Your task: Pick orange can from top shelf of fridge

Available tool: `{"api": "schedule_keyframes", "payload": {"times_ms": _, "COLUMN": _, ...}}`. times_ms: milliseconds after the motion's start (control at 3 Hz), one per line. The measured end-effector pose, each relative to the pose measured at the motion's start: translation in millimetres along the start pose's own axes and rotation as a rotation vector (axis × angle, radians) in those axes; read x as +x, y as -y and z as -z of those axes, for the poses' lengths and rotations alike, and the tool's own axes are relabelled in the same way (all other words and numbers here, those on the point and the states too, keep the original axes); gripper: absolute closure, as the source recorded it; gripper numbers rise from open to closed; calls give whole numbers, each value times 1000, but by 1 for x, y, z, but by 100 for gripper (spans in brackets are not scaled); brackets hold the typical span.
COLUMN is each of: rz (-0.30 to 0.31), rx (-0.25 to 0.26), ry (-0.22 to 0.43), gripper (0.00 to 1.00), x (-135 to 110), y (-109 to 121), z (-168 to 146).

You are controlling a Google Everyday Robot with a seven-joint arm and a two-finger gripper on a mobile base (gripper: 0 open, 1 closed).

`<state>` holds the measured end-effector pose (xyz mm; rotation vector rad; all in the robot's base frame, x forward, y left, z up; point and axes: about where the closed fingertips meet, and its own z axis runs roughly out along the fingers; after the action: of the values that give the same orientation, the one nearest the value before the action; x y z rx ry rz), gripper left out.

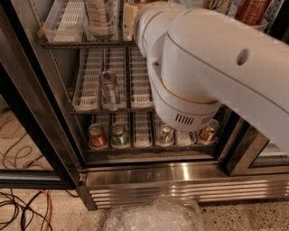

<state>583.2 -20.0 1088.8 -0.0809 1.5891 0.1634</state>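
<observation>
Gripper [130,17] was up at the top shelf [63,27] of the fridge [149,173], at the far upper edge of view. Nearly all of it sat hidden behind my own white arm [212,67]. Only a tan bit showed, so whether it was apart, together or clamped on something, I could not tell.

That arm was the big obstacle, swinging across from the right and covering much of the top and middle racks. Left of the gripper stood a tall printed can in a slotted tray. Just above the gripper, at the top edge, peeked the orange can [217,4], with a redder can [253,10] over to the right of my arm. Only a sliver of the orange can showed; it seemed to stand upright, long axis vertical, though I could not be sure.

Lower down, a silver can [109,88] stood on the middle rack. Along the bottom rack ran a red can [96,135], a green can [118,134], another silvery one [165,133] and a copper can [209,131]. Nearest of all, crumpled clear plastic [153,216] lay on the floor, with cables [22,207] off to the left.
</observation>
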Motion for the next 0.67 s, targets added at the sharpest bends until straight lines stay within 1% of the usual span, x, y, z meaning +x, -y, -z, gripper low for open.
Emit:
{"api": "schedule_keyframes", "payload": {"times_ms": 333, "rz": -81, "rx": -28, "ry": -80, "gripper": 100, "x": 28, "y": -12, "z": 22}}
{"api": "schedule_keyframes", "payload": {"times_ms": 667, "rz": -122, "rx": -42, "ry": -132, "gripper": 100, "x": 51, "y": -13, "z": 46}}
